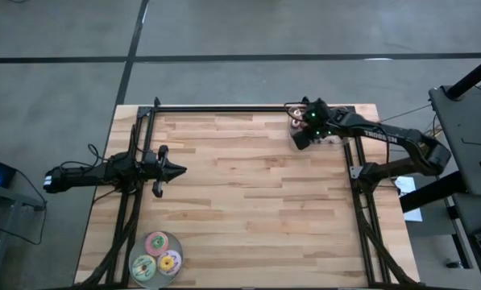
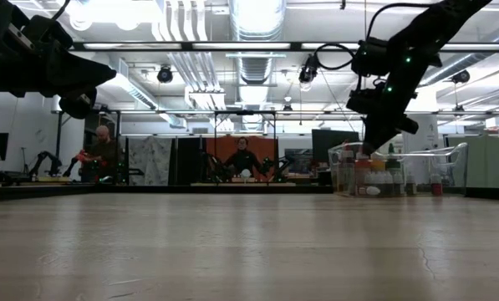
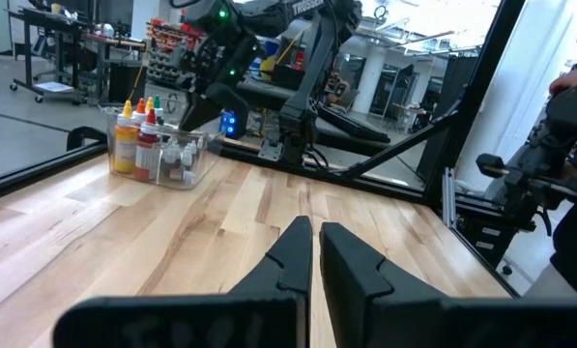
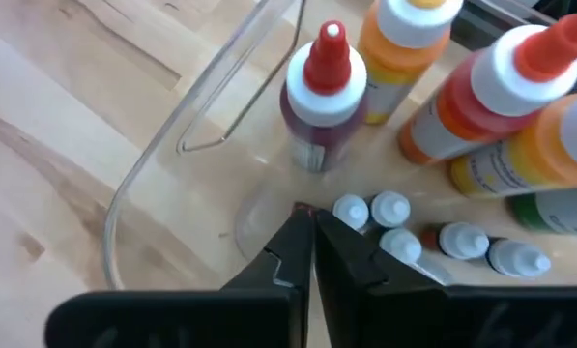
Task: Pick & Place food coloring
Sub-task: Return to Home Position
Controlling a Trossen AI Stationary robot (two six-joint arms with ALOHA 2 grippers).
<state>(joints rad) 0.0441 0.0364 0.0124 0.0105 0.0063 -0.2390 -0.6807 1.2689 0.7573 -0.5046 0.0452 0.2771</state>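
Observation:
A clear plastic bin (image 4: 172, 126) stands at the table's far right (image 1: 295, 121). Several tiny food coloring bottles with pale caps (image 4: 389, 209) lie on its floor, beside taller red and orange squeeze bottles (image 4: 325, 92). My right gripper (image 4: 312, 215) slants down into the bin from the right, shut, just above the tiny bottles (image 1: 301, 138). A small red bit (image 4: 301, 207) shows at its fingertips. My left gripper (image 3: 315, 230) waits slightly open and level over the table's left side (image 1: 182, 170). My right gripper slants down from above into the bin, fingers shut. A red bit (image 4: 301, 207) peeks out at the fingertips. Whether it is part of a food coloring bottle pinched there, I cannot tell, because the fingers hide what is under them.
Three flat round discs, pink, green and yellow (image 1: 155, 256), lie at the near left corner. Black frame rails (image 1: 224, 107) run along the far edge and both sides. Bare wood (image 1: 256, 193) spreads across the middle. People sit at benches in the room behind (image 2: 242, 159).

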